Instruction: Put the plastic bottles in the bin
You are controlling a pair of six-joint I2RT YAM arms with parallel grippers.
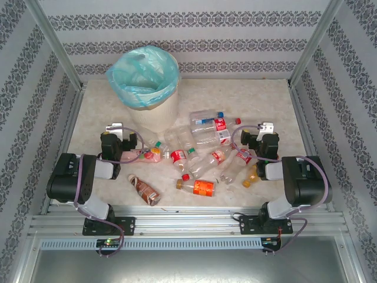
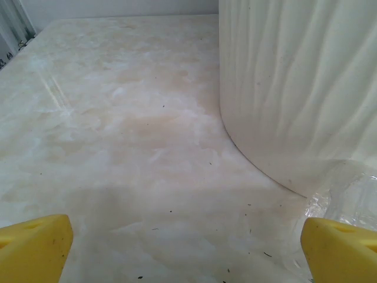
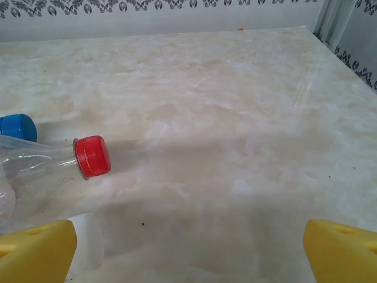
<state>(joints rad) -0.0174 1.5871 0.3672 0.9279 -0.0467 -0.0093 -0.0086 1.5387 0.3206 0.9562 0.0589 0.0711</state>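
The bin (image 1: 160,111) stands upright at 11 o'clock on the tabletop (image 1: 259,100). Its turquoise liner (image 1: 141,71) is folded over the rim, and I cannot tell what lies at the bottom. The plastic bottles (image 1: 203,154) lie on their sides in a heap at 5 o'clock from the bin. The orange-labelled bottle (image 1: 199,187) runs 9-to-3 with its cap at 9, and the brown-labelled bottle (image 1: 146,190) runs 10-to-4. The left gripper (image 2: 188,240) and right gripper (image 3: 188,250) both gape wide, holding nothing.
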